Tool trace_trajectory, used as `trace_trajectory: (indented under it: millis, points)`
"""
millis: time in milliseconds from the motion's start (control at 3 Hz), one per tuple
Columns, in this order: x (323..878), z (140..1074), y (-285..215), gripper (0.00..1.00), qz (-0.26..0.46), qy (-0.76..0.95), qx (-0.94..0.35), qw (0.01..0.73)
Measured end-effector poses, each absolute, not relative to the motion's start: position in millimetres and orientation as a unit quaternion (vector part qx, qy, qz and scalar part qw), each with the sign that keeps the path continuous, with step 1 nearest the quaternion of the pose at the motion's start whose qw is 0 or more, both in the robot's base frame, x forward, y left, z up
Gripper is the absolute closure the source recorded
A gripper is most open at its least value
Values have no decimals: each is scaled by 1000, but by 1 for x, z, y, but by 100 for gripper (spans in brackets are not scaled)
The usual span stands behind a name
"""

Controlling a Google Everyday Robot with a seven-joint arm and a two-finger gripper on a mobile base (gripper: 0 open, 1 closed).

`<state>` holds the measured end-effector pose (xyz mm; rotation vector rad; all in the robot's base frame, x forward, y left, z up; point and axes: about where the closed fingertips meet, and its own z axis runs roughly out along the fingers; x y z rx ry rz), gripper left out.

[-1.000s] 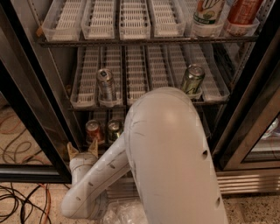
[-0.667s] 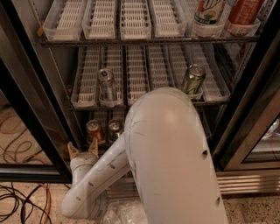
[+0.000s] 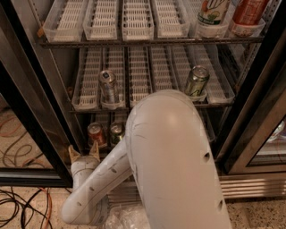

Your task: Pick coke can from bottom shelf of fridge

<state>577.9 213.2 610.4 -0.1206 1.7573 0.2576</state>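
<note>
The red coke can [image 3: 95, 134] stands at the front left of the bottom shelf [image 3: 105, 119] of the fridge [image 3: 59, 85], with a green can [image 3: 117, 133] just to its right. My gripper [image 3: 84, 153] is low at the fridge's opening, just in front of and slightly below the coke can. Its two tan fingertips [image 3: 73, 154] point up towards the shelf and stand apart, open, with nothing between them. My white arm [image 3: 170, 156] covers the right part of the bottom shelf.
On the middle rack stand a taller silver can [image 3: 108, 86] at the left and a green can [image 3: 196, 80] at the right. Two bottles [image 3: 213, 12] sit on the top rack's right. Black door frames [image 3: 252, 107] flank the opening. Cables [image 3: 18, 201] lie on the floor at left.
</note>
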Motion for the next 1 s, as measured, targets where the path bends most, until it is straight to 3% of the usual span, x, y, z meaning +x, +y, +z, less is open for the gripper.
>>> trace_trajectory:
  millis: [1000]
  points:
    - [577,614,214,42,106,766,-39,632]
